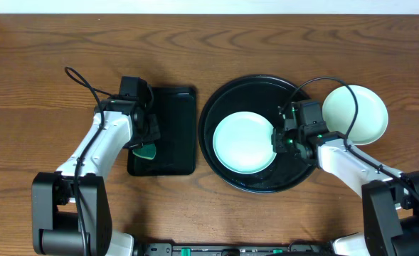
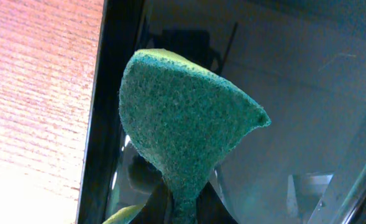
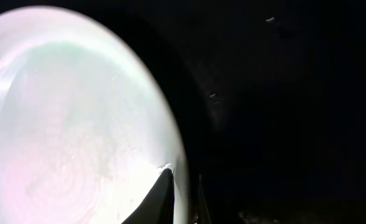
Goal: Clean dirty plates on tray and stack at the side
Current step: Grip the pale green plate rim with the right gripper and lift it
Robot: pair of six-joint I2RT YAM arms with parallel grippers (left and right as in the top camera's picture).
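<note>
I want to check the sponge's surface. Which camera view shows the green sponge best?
The left wrist view: the green sponge is in the middle of the frame, its rough texture clear. The overhead view shows it only as a small green tip at the left gripper. The right wrist view does not show it.

I'm watching three views.
Overhead is looking straight down at the table (image 1: 24,71); wrist cameras are pressing close on its sponge (image 2: 183,130) and plate (image 3: 77,124).

A brown wooden table (image 1: 52,57) with long, streaky grain fills nearly the whole overhead view. Along its far edge runs a pale strip (image 1: 266,6), perhaps wall or floor. Bright light washes the wood pinkish in the left wrist view.
</note>
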